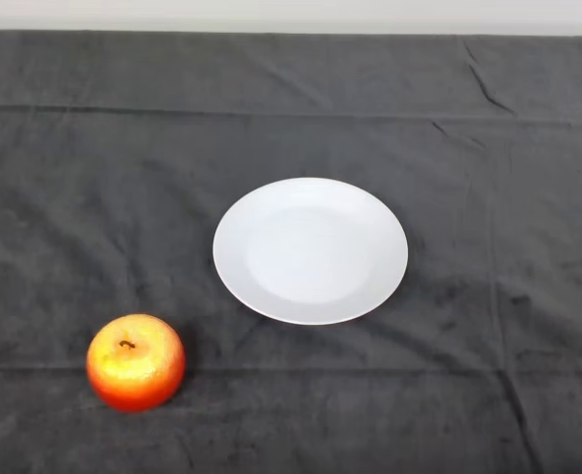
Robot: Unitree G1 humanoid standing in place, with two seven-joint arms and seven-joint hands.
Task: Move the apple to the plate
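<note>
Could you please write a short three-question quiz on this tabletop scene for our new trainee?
1. True or false: the apple already lies on the plate.
2. Multiple choice: seen from the head view, the apple sits where relative to the plate? A) above and to the right B) below and to the left C) directly above
3. Fill in: the plate holds ______ at this moment.

Key
1. False: the apple rests on the dark cloth, apart from the plate.
2. B: it is nearer the lower left of the view.
3. Nothing: its white surface is bare.
</note>
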